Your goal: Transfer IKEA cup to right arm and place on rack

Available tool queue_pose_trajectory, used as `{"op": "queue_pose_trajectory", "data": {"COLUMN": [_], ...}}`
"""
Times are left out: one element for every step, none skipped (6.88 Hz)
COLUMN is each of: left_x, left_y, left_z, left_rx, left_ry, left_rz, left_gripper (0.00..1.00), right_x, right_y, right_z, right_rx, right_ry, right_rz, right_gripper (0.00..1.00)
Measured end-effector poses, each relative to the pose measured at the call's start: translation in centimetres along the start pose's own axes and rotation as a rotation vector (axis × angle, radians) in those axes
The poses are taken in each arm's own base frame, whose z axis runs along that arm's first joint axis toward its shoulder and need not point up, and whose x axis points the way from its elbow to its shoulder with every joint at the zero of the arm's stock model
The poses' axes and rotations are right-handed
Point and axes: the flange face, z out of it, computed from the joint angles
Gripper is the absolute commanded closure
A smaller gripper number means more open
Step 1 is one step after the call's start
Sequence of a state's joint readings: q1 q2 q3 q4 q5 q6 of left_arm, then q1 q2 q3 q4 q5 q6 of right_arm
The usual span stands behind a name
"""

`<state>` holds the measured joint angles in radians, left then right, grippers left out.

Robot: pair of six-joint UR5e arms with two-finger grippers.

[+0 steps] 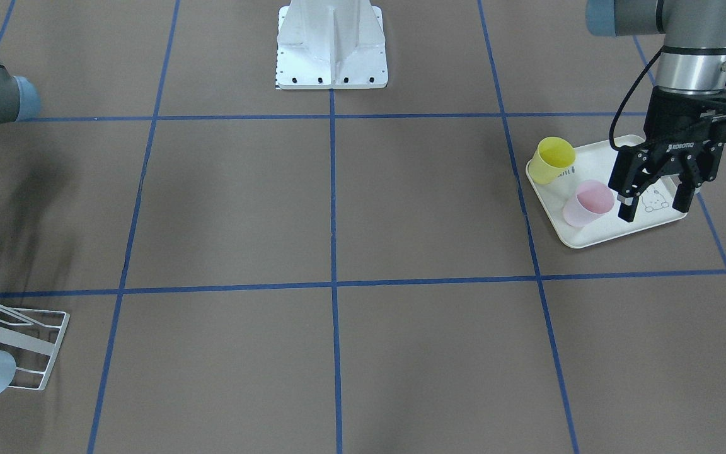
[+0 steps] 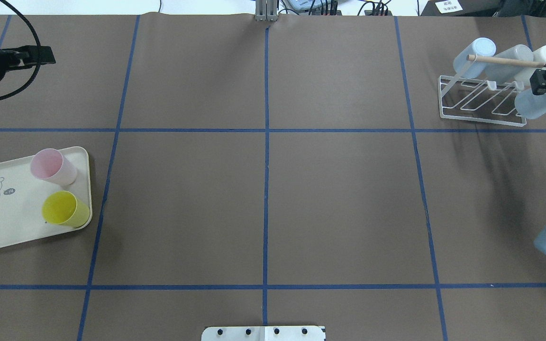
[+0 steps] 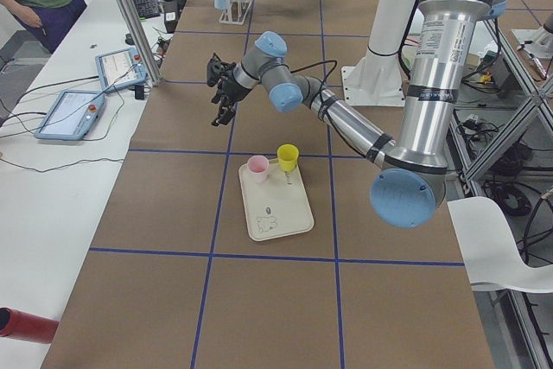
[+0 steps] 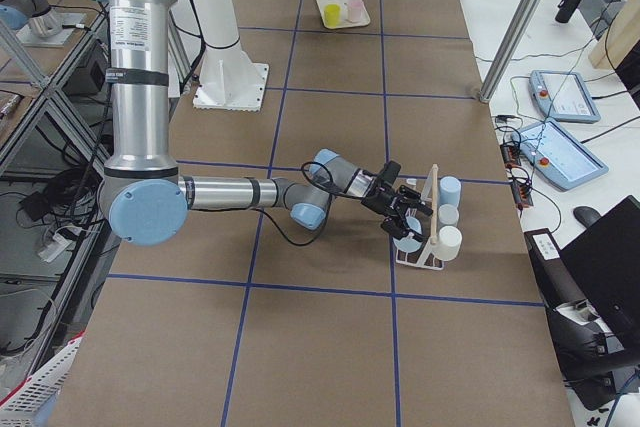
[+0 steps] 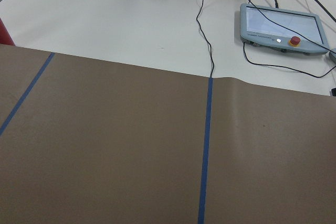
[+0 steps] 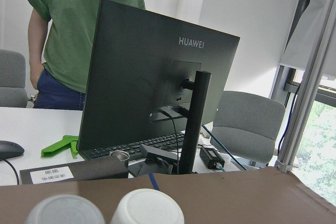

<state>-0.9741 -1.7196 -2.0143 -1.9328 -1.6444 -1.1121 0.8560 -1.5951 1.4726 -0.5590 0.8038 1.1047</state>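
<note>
Found pale blue plastic cup [image 2: 531, 105] tilted at small white wire rack's [image 2: 481, 121] end prong, right fingers [image 2: 540, 81] beside it, grip unreadable; could have slipped off if snagged. Saw left fingers [image 1: 629, 203] apart.

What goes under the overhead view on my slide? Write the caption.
Right gripper at the rack beside a pale blue cup; pink cup and yellow cup stand on the cream tray.
</note>
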Motion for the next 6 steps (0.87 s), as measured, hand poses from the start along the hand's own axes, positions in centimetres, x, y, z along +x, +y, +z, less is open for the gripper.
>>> {"op": "queue_pose_trajectory", "data": {"left_x": [0.0,0.0,0.0,0.0,-0.4,-1.0], "left_y": [0.0,0.0,0.0,0.0,0.2,0.7], "left_z": [0.0,0.0,0.0,0.0,0.1,0.3], "left_rx": [0.0,-0.001,-0.001,-0.002,-0.008,-0.033], "left_ry": [0.0,0.001,0.002,0.001,-0.004,-0.007], "left_rz": [0.0,0.0,0.0,0.002,0.003,0.004], "left_gripper": [0.0,0.0,0.0,0.0,0.0,0.0], "right_x": [-0.1,-0.3,-0.5,-0.4,-0.4,-1.0], "right_y": [-0.1,-0.4,-1.2,-2.2,-3.4,-5.1], "right_z": [0.0,-0.1,-0.4,-0.8,-1.2,-2.0], "right_rx": [0.001,0.006,0.022,0.051,0.08,0.099], "right_ry": [-0.002,-0.009,-0.032,-0.071,-0.103,-0.138], "right_rz": [0.001,0.008,0.026,0.049,0.067,0.096], "right_gripper": [0.01,0.01,0.01,0.01,0.01,0.01]}}
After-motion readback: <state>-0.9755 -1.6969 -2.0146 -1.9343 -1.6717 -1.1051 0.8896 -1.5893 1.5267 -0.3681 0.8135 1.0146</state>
